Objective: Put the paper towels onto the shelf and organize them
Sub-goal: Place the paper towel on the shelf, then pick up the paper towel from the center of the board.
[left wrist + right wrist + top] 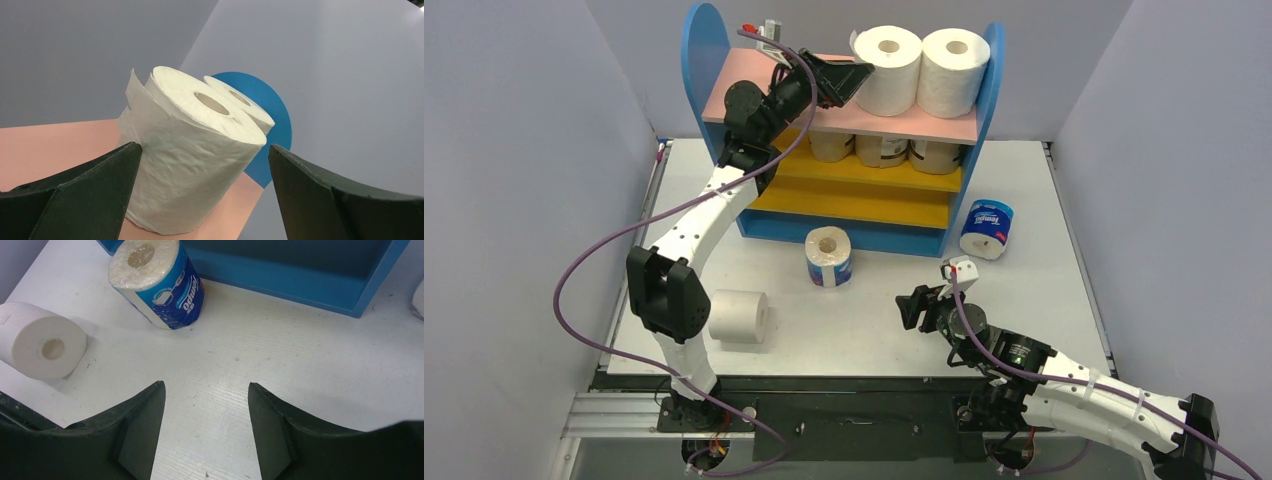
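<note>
The shelf stands at the back of the table. Two white rolls stand on its pink top board. Three tan-wrapped rolls sit on the upper yellow board. My left gripper is open just left of the nearer white roll, its jaws apart on either side of it, not gripping. A blue-and-white roll stands before the shelf, another lies at its right, a white roll lies at the left. My right gripper is open and empty above the table.
Grey walls close in the table on the left, right and back. The purple cable loops along the left arm. The shelf's blue base shows in the right wrist view, with the standing blue-and-white roll and the lying white roll.
</note>
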{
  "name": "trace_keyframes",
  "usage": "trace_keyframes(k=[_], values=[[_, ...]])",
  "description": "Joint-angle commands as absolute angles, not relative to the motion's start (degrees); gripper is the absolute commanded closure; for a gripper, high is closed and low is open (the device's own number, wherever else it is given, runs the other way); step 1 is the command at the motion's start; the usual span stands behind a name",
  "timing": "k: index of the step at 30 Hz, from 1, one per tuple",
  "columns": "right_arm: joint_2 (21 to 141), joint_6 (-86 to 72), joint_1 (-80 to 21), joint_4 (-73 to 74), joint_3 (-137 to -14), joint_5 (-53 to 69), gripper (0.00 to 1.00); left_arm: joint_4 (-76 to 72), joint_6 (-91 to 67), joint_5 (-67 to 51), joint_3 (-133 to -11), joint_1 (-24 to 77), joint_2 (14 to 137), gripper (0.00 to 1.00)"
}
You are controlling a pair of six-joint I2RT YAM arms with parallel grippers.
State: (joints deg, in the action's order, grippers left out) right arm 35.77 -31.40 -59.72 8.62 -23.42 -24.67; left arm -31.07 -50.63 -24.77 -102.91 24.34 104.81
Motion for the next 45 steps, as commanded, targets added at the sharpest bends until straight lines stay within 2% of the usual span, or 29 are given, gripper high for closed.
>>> trace_keyframes(k=[1, 9, 19, 28, 36, 45], values=[[35.23, -31.91, -60.29, 7.47, -23.24, -26.02, 0.43, -31.74, -50.02, -26.12, -105.67, 24.71, 104.39, 0.00], [34.95, -31.95, -60.29, 7.56, -23.21, -26.01, 0.43, -31.63, -48.13, -23.09, -103.56, 22.89, 100.86, 0.03], [36.19, -31.64, -60.26, 5.92, -23.22, -25.23, 0.43, -26.29, -34.86, -10.65, -96.57, 21.62, 86.33, 0.04], [39.09, -31.30, -60.36, 1.86, -22.89, -27.47, 0.43, -13.34, -17.68, 11.50, -77.58, 34.44, 67.11, 0.04], [51.41, -32.91, -60.20, 5.06, -31.34, -26.61, 0.43, 0.55, -21.70, 31.21, -59.23, 43.69, 51.81, 0.04], [62.38, -35.90, -60.03, 1.34, -39.62, -21.40, 0.41, 18.25, -30.34, 38.81, -50.20, 44.17, 39.36, 0.04]])
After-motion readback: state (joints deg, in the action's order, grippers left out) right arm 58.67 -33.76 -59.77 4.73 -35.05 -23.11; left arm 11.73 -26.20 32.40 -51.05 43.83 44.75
